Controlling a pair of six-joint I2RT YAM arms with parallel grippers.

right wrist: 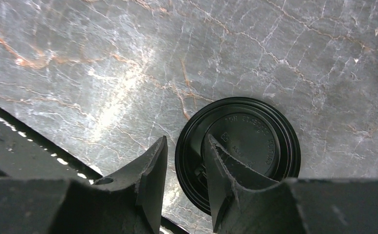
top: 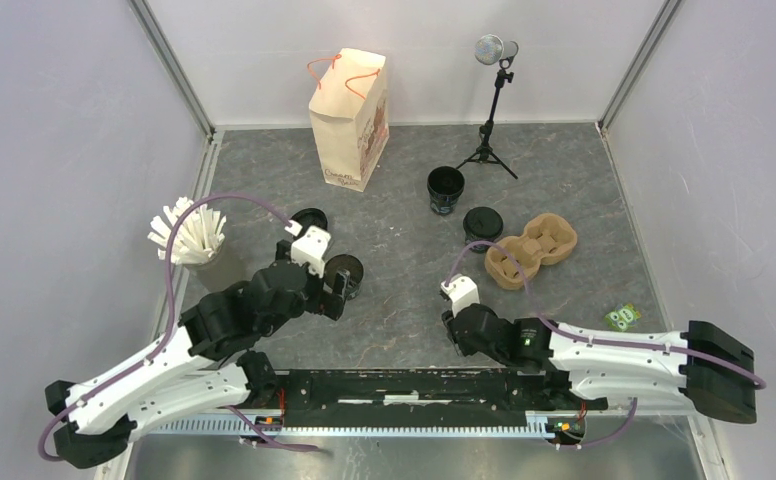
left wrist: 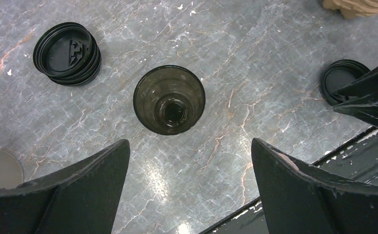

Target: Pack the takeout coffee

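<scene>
Right gripper (right wrist: 185, 139) straddles lid (right wrist: 255, 141); left gripper (left wrist: 189, 144) gapes over cup (left wrist: 169, 100).

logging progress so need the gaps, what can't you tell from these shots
Right wrist view: whether the right gripper will actually pinch the lid; its fingers are still open around the rim.
Left wrist view: carrier, cut off by top edge.
Top view: bag contents, hidden by its walls.

Lighting, picture quality: bright, even light is falling from above on the grey marbled table (top: 394, 290), shadows are lying soft and short, white glare is streaking its surface in both wrist views, focus is reading sharp, and the walls (top: 64, 150) are leaning outward at the top view's edges.
</scene>
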